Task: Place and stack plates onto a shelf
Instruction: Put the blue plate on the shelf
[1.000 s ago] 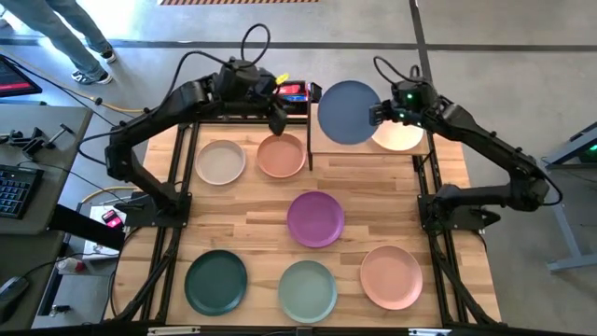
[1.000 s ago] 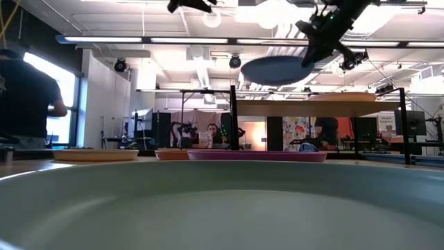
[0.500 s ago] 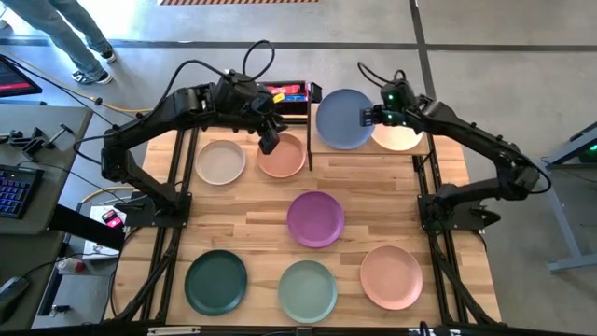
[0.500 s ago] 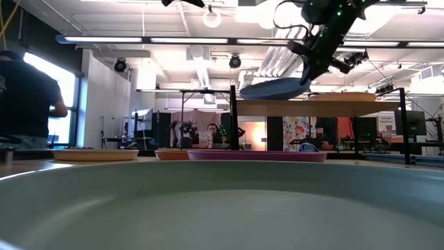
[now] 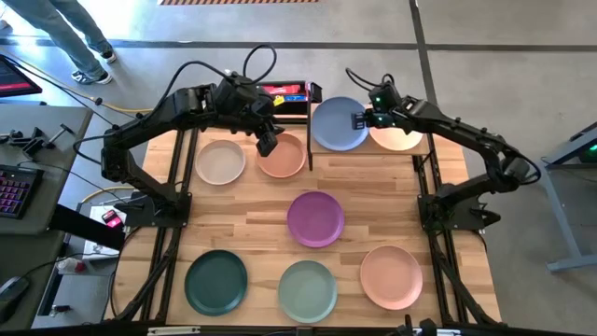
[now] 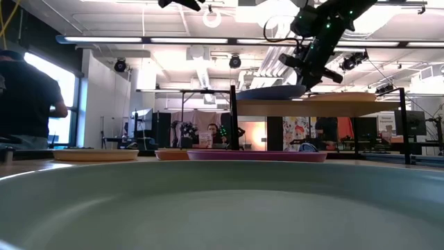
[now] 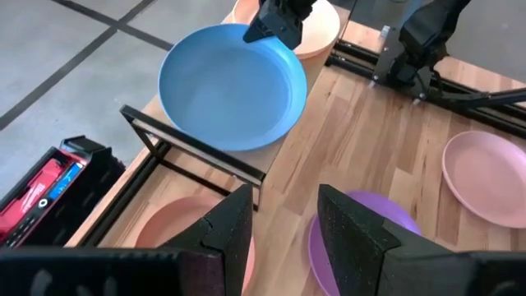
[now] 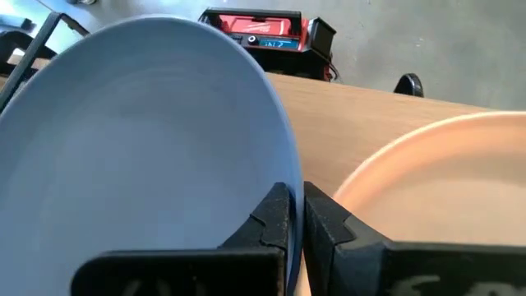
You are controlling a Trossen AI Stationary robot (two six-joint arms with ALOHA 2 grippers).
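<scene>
Blue plate (image 5: pixel 338 124) is held by its rim in the right gripper (image 5: pixel 360 119), whose jaws are pinched tight on the edge; the plate lies on or just above the left half of the shelf (image 5: pixel 373 151), and contact cannot be told. Just beside those jaws, on the shelf's other half, an orange-tan plate (image 5: pixel 399 137) is seen. In the right wrist view the blue plate (image 8: pixel 140 140) fills the left side, its rim between the closed fingers (image 8: pixel 275 218).

The left gripper (image 5: pixel 267 142) is held above the salmon plate (image 5: pixel 282 156), its jaws parted with nothing between them. Beside them a cream plate (image 5: pixel 220 161) lies on the table (image 5: pixel 252 224). Nearer the table's front, purple (image 5: pixel 315 217), dark green (image 5: pixel 215 282), sage green (image 5: pixel 307 288) and pale pink (image 5: pixel 391 276) plates are laid out well apart.
</scene>
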